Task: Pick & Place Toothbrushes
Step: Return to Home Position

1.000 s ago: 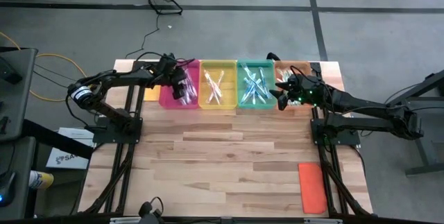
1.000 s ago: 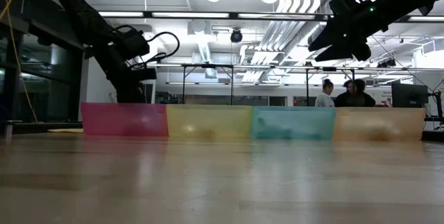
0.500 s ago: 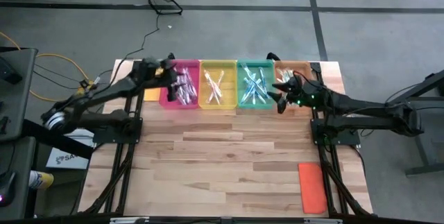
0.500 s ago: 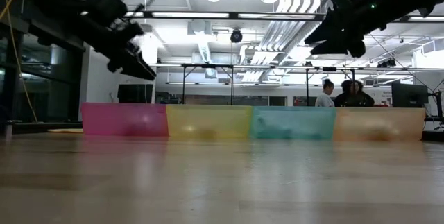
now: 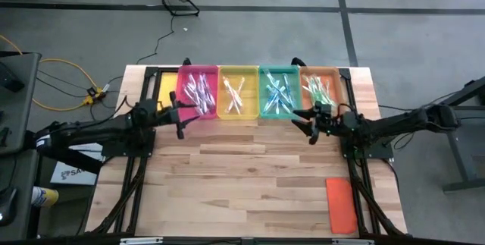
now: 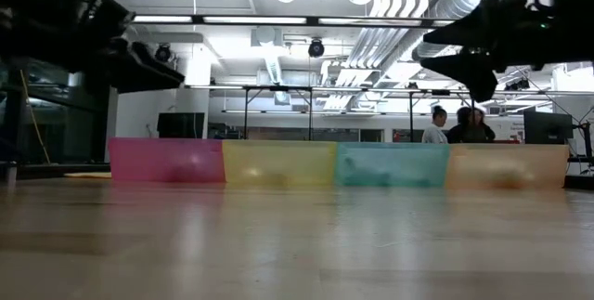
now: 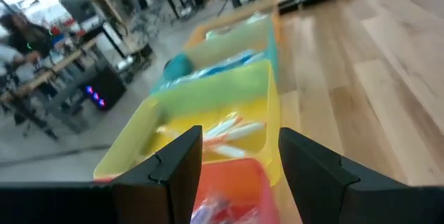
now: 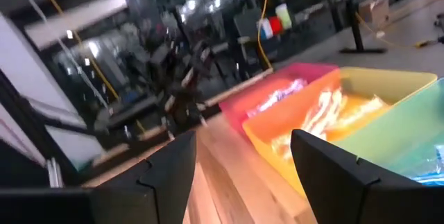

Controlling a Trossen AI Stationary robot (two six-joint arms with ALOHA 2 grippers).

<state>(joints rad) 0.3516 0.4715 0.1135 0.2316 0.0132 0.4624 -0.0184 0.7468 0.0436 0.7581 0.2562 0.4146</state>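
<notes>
Moved since 1 s ago: both arms only, drawn back toward the counter's near side. Toothbrushes [image 5: 236, 93] lie as before, sorted in four bins along the far edge, L to R: pink bin [image 5: 197, 68], yellow bin [image 5: 238, 68], teal bin [image 5: 279, 68], orange bin [image 5: 320, 69]. Long axes run mostly far-to-near, some slanted. Left arm [image 5: 114, 127]: jaws were over the pink bin, now at its near-left corner, apart and empty (left wrist view). Right arm [image 5: 394, 124]: jaws now just nearside of the teal/orange seam, wide and empty. Key relation: brushes lie beyond both jaws, toward the far edge. L arm is nearer pink/yellow, R arm nearer teal/orange. Judged: retreat carries nothing. Bare counter [image 5: 250, 177] lies behind.
</notes>
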